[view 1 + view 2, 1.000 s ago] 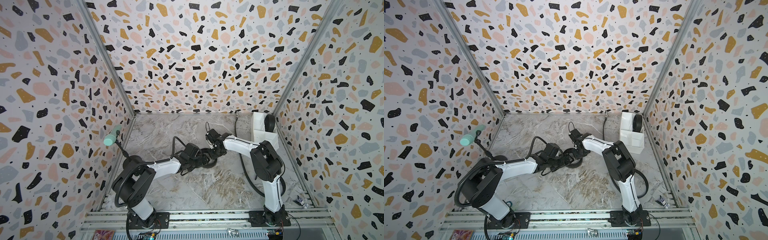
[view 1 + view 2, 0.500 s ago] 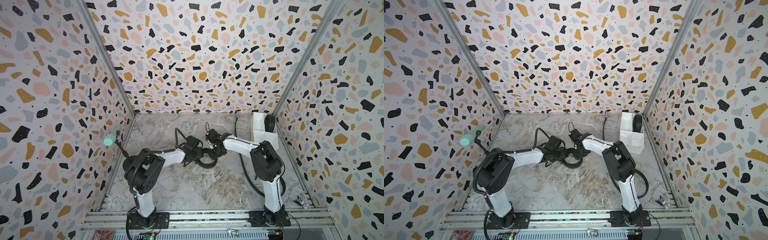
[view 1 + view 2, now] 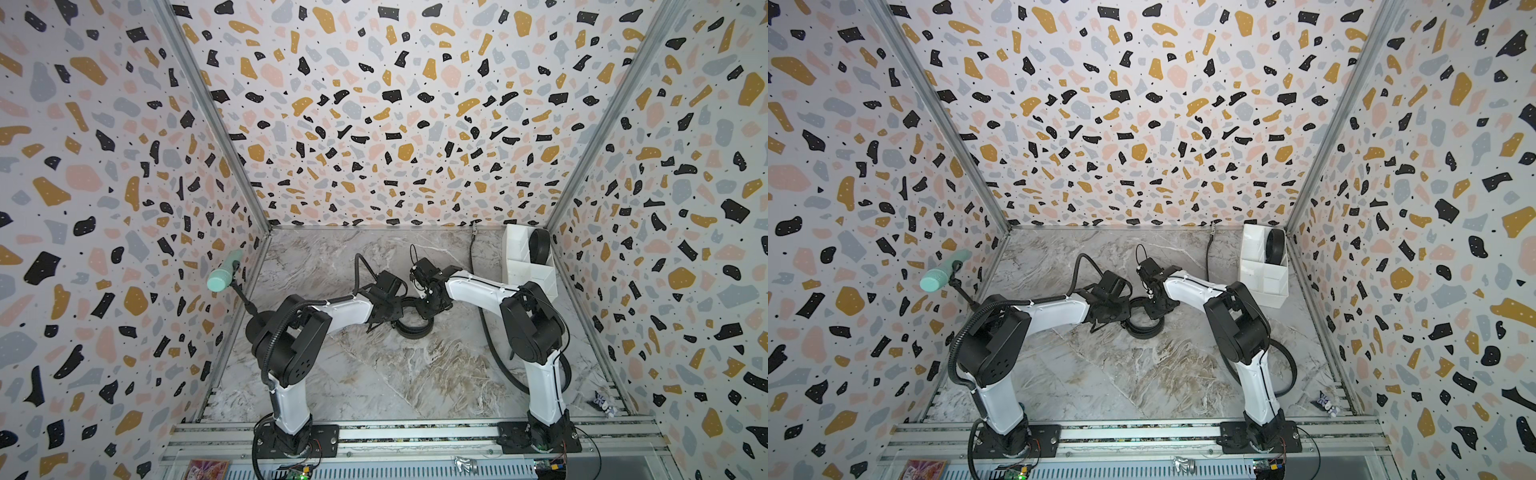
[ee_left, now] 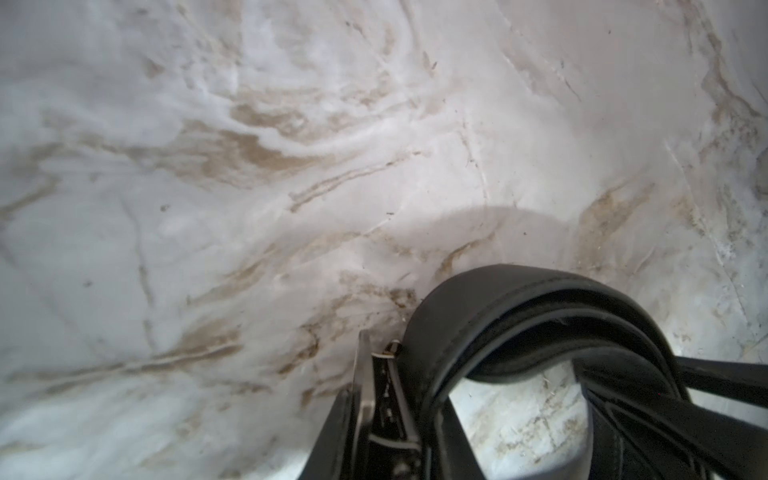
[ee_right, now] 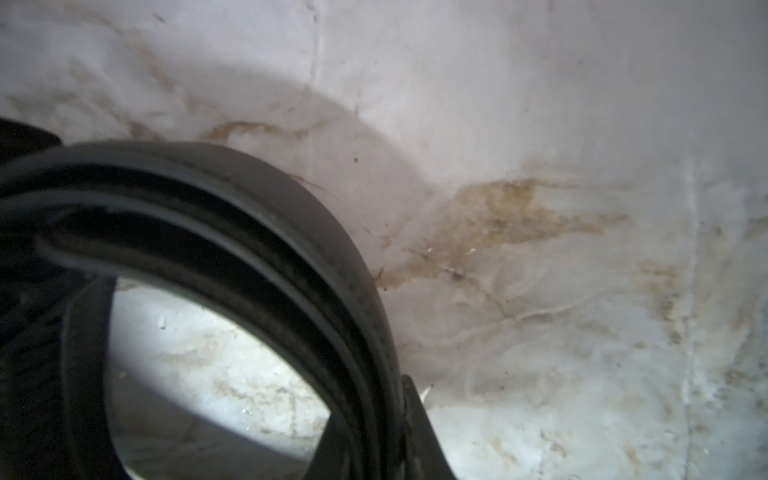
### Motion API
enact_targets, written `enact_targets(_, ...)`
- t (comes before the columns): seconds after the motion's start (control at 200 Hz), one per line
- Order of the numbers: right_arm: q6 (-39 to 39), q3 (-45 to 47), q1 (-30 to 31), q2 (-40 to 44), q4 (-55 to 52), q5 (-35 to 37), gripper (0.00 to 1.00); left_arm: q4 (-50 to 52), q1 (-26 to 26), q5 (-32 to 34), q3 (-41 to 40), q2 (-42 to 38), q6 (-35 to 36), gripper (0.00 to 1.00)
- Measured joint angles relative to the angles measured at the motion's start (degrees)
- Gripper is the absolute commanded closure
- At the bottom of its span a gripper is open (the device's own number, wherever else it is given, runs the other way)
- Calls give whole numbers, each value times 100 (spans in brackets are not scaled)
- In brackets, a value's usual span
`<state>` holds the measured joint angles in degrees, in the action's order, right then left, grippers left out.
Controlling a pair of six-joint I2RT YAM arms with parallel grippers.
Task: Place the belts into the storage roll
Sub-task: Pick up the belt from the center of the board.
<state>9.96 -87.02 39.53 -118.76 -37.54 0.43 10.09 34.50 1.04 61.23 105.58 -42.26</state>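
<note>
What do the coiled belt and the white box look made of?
The coiled belt: likely leather or faux leather, smooth matte black, with a seam line along its edge and layered bends. The white box: probably rigid plastic, plain opaque finish, thin straight dividers.

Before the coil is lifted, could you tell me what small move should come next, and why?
Probably close the left gripper firmly on the coiled belt: its jaws straddle the coil's wall, the right gripper grips the opposite side, and the coil sits on the table, short of the storage roll.
</note>
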Motion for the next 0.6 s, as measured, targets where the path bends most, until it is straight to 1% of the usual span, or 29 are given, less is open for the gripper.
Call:
enact_targets(0.03, 0, -4, 0, 0, -4, 2, 90, 33, -2, -2, 24, 7, 9, 100)
enact_targets(0.08, 0, -13, 0, 0, -17, 2, 89, 85, -2, -4, 57, 20, 15, 100)
enact_targets(0.11, 0, -17, 0, -2, -24, 2, 85, 98, 0, -4, 66, 22, 17, 100)
enact_targets(0.165, -2, -33, 2, 0, -42, 9, 76, 101, -2, -17, 66, 24, 17, 100)
enact_targets(0.255, -24, -50, -2, 0, -101, 13, 57, 101, -2, -96, 63, 22, -42, 100)
enact_targets(0.37, -31, -48, -94, 33, -160, -162, 40, -63, -20, -273, 0, 20, -260, 100)
enact_targets(0.476, 0, 7, -308, 289, -131, -461, 31, -358, -20, -492, -151, -22, -621, 100)
enact_targets(0.601, 149, 389, -688, 1137, 166, -975, 23, -699, -20, -686, -380, -166, -1150, 100)
